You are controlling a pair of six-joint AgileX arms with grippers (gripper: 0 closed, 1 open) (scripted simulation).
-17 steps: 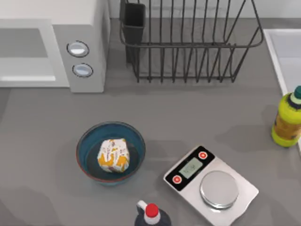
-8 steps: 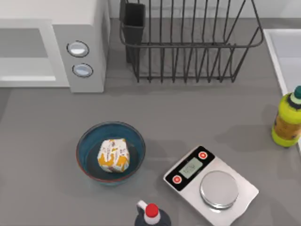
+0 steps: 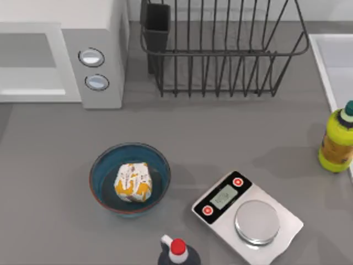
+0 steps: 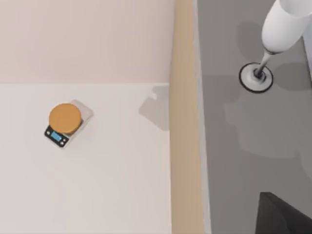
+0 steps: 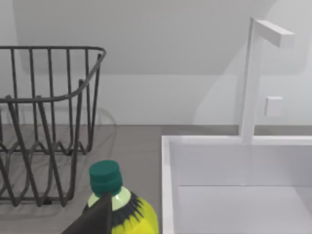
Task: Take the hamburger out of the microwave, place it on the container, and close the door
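We see the hamburger (image 3: 133,181) sitting inside the blue bowl (image 3: 101,167) near the table's front left. Behind it, at the far left, the microwave (image 3: 99,61) has its door (image 3: 30,62) flush against the front. A scale (image 3: 247,216) lies right of the bowl. We cannot tell either gripper's state.

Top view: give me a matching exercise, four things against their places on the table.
Things:
1. hamburger
2. microwave
3. dish rack
4. yellow bottle

Places:
A. far left corner
B. right edge, beside the sink
C. inside the blue bowl
D. at the back, right of the microwave

Pairs: 1-C, 2-A, 3-D, 4-B
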